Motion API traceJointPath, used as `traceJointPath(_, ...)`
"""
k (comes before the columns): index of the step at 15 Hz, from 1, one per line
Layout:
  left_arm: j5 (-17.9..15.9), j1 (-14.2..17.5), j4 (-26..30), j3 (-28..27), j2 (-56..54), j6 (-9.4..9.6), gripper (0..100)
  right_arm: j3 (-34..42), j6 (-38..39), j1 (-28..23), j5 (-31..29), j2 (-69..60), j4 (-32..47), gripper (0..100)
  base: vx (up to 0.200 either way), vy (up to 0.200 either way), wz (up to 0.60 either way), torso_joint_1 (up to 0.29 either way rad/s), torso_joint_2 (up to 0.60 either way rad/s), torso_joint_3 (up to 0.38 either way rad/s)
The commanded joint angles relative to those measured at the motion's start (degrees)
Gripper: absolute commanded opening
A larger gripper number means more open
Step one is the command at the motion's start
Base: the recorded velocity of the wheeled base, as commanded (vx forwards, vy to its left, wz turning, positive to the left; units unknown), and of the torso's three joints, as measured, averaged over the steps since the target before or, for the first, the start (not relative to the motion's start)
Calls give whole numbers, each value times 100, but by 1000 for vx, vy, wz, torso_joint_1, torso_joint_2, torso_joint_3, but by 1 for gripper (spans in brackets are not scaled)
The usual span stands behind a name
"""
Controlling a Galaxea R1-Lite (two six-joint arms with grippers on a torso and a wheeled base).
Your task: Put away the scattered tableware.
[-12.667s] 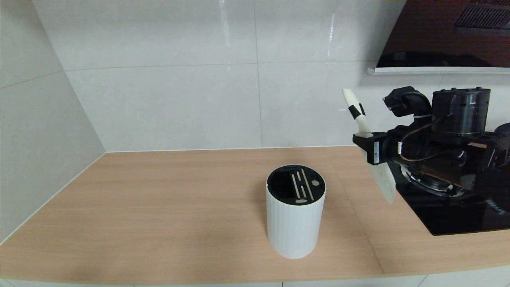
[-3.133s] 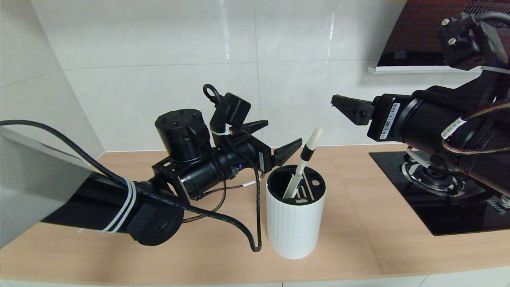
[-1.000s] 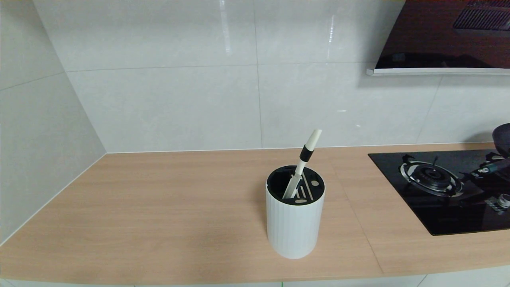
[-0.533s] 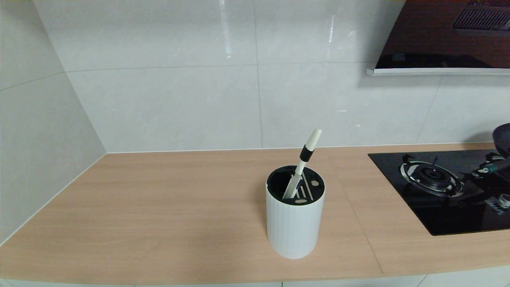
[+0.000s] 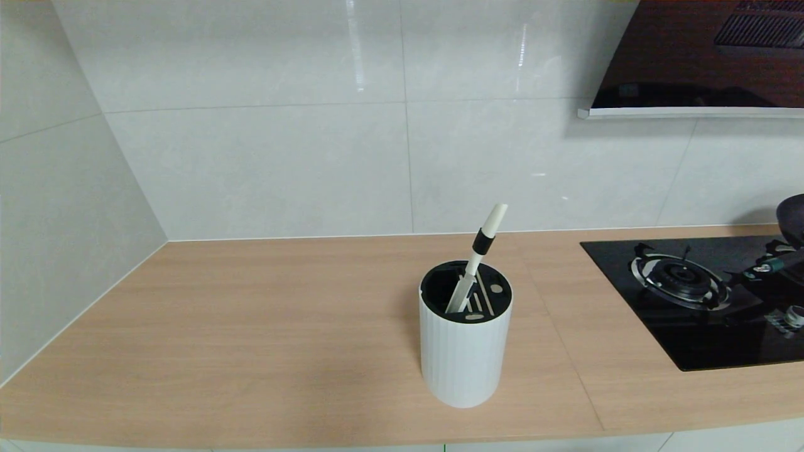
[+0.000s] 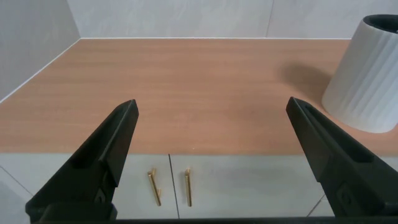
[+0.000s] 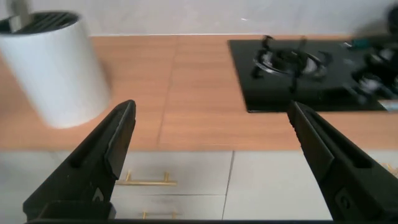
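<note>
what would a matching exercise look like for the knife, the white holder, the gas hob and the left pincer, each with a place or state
Things:
1. knife
2. white holder
3. gas hob
4. left pincer

Places or states:
a. open and empty
b. standing on the wooden counter
c. set into the counter on the robot's right
d. leaning in the holder, handle up

Pairs: 1-d, 2-b, 3-c, 4-a

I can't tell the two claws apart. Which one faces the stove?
The right gripper: the stove lies ahead of it. The left gripper faces counter and the white holder.
</note>
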Motion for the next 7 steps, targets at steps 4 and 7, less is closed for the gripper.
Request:
traceJointPath(4, 4, 2, 1, 2, 11, 2, 100, 0, 18, 2, 8, -5, 21, 100, 0, 0, 0, 0, 0, 0)
traceJointPath(7, 4, 2, 1, 2, 11, -6, 100, 0, 18, 2, 8, -5, 21, 100, 0, 0, 0, 0, 0, 0)
